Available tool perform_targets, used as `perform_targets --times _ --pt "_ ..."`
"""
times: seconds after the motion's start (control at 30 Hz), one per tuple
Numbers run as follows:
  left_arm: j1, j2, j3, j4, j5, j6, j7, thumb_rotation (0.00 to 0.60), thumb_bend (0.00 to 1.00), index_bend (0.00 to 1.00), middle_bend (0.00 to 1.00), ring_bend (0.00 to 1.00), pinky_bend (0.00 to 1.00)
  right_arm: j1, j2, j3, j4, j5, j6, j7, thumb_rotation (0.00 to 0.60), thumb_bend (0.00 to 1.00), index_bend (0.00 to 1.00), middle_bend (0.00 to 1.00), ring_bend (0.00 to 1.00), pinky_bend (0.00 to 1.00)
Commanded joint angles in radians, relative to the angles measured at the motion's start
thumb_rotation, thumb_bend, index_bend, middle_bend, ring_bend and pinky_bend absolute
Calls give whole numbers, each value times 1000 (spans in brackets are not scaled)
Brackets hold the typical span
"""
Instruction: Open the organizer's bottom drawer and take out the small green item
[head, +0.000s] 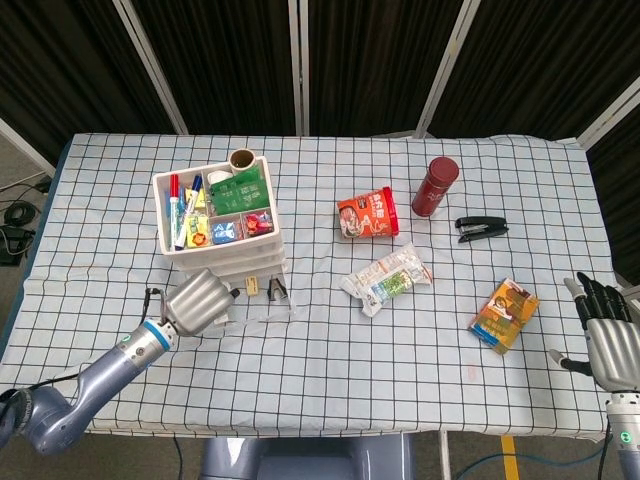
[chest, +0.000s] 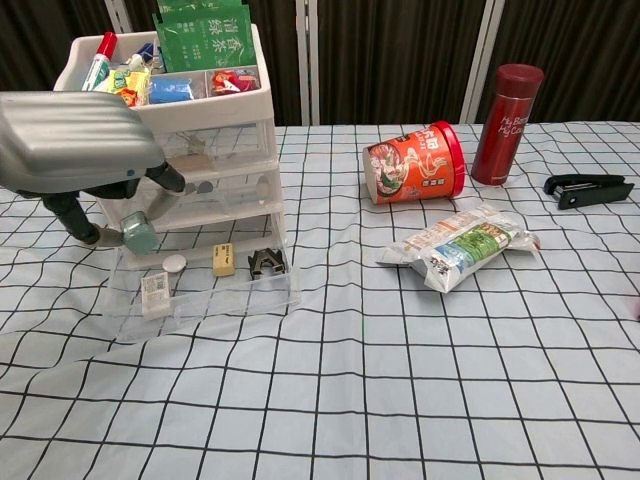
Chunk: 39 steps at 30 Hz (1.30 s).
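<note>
One small green item (chest: 138, 235) is pinched in our left hand (chest: 75, 150), above the open bottom drawer (chest: 205, 295); at 4 o'clock, our right hand (head: 608, 335) is spread, holding nothing.

Bright, even overhead light; soft faint shadows; both views sharp, backdrop dark

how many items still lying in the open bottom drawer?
4: a white label piece front left, a round white disc behind it, a yellowish block mid-drawer, a black binder clip at right. The left robot hand may hide more.
</note>
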Motion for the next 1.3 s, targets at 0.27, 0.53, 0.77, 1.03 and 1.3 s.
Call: perform_targets --times 0.27,0.53,0.77,1.03,1.3 --pt "127 89 72 9 107 105 -94 600 500 665 1000 974 848 -3 0 -7 -9 -16 9 -12 600 0 0 0 0 0" --pt "210 82 96 118 123 149 -192 600 500 664 1000 975 848 1 -13 -23 -15 -36 1 -47 600 0 0 0 0 0" --pt "264 5 79 288 116 155 -302 600 499 664 1000 975 848 3 -25 -30 -17 -42 -1 -75 600 0 0 0 0 0" --pt "289 -102 32 445 92 124 -381 600 483 619 1000 975 849 3 -29 -32 -19 -44 -1 -85 600 0 0 0 0 0" --pt "307 -182 6 533 88 117 -397 600 450 433 1000 974 848 2 -30 -36 -20 -50 2 -90 600 0 0 0 0 0"
